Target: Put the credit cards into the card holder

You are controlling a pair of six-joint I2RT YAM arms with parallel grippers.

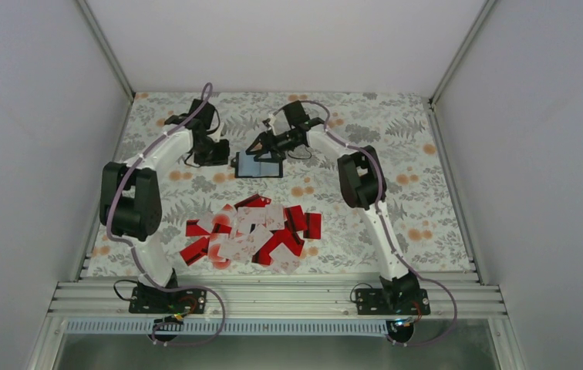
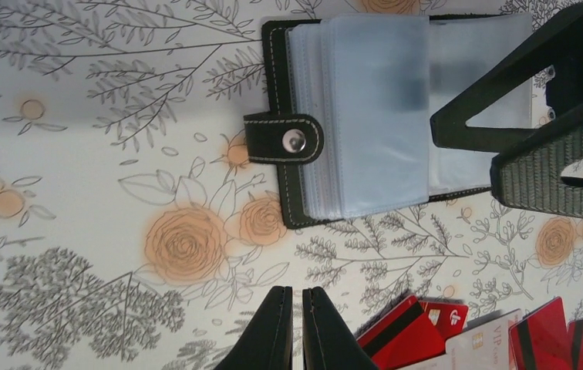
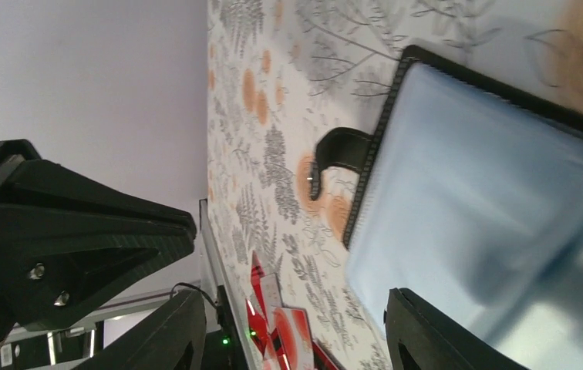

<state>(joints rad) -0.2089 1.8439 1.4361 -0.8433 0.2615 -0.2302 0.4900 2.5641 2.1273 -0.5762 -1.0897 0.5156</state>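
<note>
Beneath the spread right hand (image 3: pixel 294 297), black card holder (image 2: pixel 276 85) lies unfolded, pale sleeves (image 2: pixel 373 108) showing; left hand (image 2: pixel 296 327) closed, empty.

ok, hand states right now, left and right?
Left hand: closed, holding nothing.
Right hand: open, empty, over the card holder.

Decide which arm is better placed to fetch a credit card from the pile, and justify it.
Probably left: the left pincer is shut and empty beside the card holder, with the credit cards off to the right of its tips; the right pincer is open over the holder's sleeves.
</note>
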